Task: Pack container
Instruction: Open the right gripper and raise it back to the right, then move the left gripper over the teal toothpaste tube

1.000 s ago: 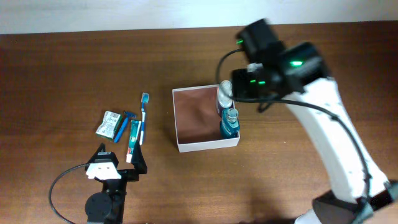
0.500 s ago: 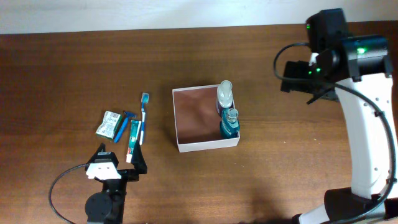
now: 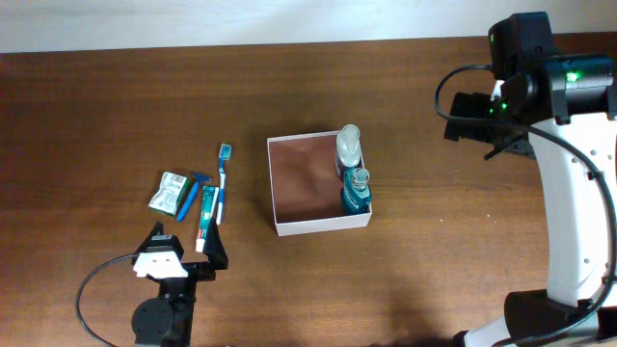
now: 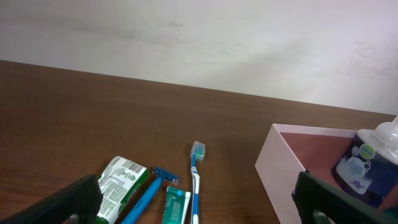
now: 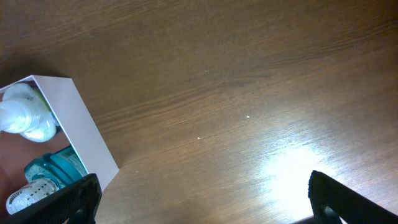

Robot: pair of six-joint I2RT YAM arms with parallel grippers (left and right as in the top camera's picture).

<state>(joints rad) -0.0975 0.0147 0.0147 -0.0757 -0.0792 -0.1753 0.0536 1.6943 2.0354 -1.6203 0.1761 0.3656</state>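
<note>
The container [image 3: 323, 225], a shallow white-walled box with a reddish-brown inside, stands mid-table. A white-capped bottle [image 3: 348, 146] and a teal bottle [image 3: 356, 191] stand against its right wall. My right gripper [image 3: 479, 120] hovers open and empty to the right of the box; in its wrist view [image 5: 205, 205] only bare wood lies between the jaws, with the container [image 5: 81, 130] at the left edge. My left gripper [image 3: 185, 249] rests open near the front left. Its wrist view [image 4: 196, 211] looks over the toiletries towards the container [image 4: 280, 168].
Left of the box lie a green packet [image 3: 172, 191], a blue razor [image 3: 193, 193], a toothpaste tube [image 3: 207, 217] and a blue toothbrush [image 3: 222, 178]. A pale wall runs along the table's far edge.
My right arm has swung from above the two bottles in the box out to the right, jaws open and empty. The bottles stay in the box. The left arm has not moved.
</note>
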